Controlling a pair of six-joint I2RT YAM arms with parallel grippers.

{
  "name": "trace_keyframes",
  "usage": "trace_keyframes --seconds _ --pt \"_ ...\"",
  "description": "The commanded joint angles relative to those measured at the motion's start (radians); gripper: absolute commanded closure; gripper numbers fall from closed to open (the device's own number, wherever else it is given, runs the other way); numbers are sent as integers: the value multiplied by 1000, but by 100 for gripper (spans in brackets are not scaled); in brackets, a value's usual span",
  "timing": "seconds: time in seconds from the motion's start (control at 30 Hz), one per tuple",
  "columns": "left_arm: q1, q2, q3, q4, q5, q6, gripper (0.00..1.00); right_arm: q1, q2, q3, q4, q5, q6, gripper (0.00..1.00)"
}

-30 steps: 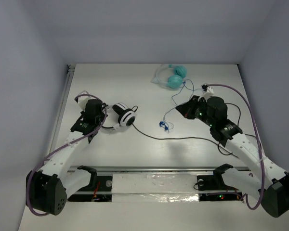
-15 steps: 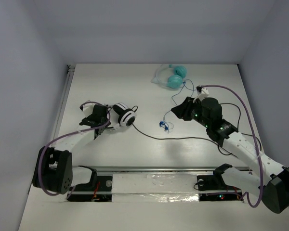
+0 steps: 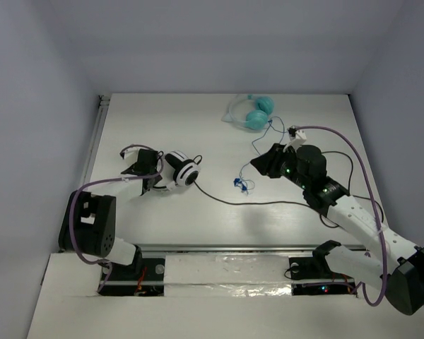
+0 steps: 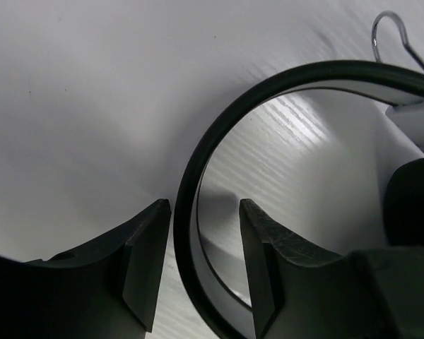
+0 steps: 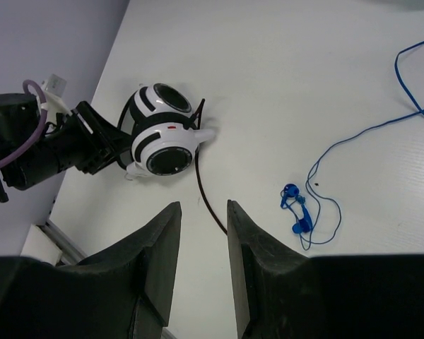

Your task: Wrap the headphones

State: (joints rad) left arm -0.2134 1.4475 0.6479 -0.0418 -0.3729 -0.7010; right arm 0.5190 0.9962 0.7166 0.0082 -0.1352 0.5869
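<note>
White table [image 3: 219, 134] carries the headphones [image 3: 181, 169]. Left gripper [image 4: 205, 233], jaws part-open, straddles the headband [image 4: 198, 162] without clamping; closing off-centre may let it slip. Right gripper [image 5: 201, 212], right of the headphones, part-open, empty; the trailing cable [image 3: 254, 204] may snag the blue cord [image 5: 353, 141].

The black headband [image 4: 192, 159] of the headphones [image 3: 181, 170] is running through the gap between the parted fingers of the left gripper [image 4: 201, 208], hugging one finger and leaving a strip of bare table [image 4: 92, 106] by the other, while a dark earcup [image 4: 412, 194] is crowding that gripper's far flank. Under the right gripper [image 5: 203, 208], whose jaws are standing apart on nothing, the table is lying open, with only the thin black cable [image 5: 206, 200] crossing directly below it and the blue cord [image 5: 324, 164] trailing off to one side.
</note>
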Motion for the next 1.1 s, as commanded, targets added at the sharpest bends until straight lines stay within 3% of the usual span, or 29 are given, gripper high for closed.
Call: trace_keyframes --seconds 0.0,0.13,0.23,0.27,0.37,0.4,0.47,0.7,0.8,0.83,0.87,0.9,1.03,1.07 --pt "8 42 30 33 14 15 60 9 -5 -5 62 -14 -16 61" --pt "8 88 38 36 31 28 65 9 -14 -8 62 0 -16 61" --pt "8 108 48 36 54 41 87 9 -18 -9 65 6 -13 62" --pt "8 106 55 34 60 44 100 9 -16 -8 65 8 -13 62" --pt "8 38 62 31 119 61 100 9 -5 -13 73 6 -15 66" --pt "8 9 70 14 136 69 100 9 -1 -13 76 2 -16 72" --pt "8 -79 131 -24 182 106 100 9 15 -8 79 -13 -18 98" --pt "8 -167 496 -294 354 244 100 19 97 18 180 -155 -50 100" --pt "8 -170 610 -325 474 245 100 19 154 29 251 -227 -62 82" --pt "8 -170 633 -325 503 242 100 19 165 30 260 -243 -64 62" --pt "17 -168 672 -329 544 239 100 29 173 32 268 -251 -85 52" --pt "17 -168 688 -328 561 232 100 29 183 27 294 -245 -93 35" --pt "17 -167 751 -325 644 221 100 38 205 40 292 -176 -140 16" --pt "17 -164 775 -331 672 219 100 38 209 41 294 -173 -159 16"
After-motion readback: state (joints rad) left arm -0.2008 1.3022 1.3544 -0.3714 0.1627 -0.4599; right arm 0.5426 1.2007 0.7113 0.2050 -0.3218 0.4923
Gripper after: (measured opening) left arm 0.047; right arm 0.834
